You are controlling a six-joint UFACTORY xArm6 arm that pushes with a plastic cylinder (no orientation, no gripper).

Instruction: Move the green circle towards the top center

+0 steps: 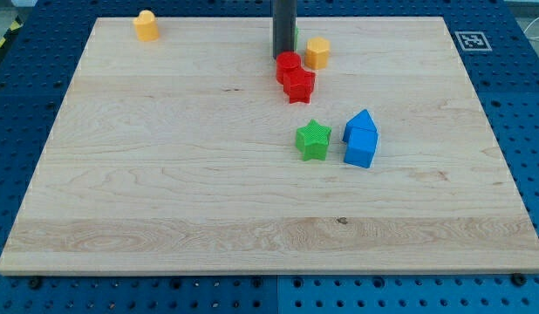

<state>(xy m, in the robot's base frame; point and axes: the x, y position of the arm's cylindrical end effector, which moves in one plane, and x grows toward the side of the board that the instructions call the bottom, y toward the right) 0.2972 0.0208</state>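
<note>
The green circle (295,39) is near the view's top centre, almost wholly hidden behind my dark rod; only a thin green edge shows on the rod's right side. My tip (284,55) is down on the board, right against the green circle and just above the red circle (289,66).
A red star (299,85) touches the red circle from below. A yellow hexagon (317,52) sits just right of the rod. A yellow block (146,25) is at the top left. A green star (313,139) and two touching blue blocks (360,139) lie right of centre.
</note>
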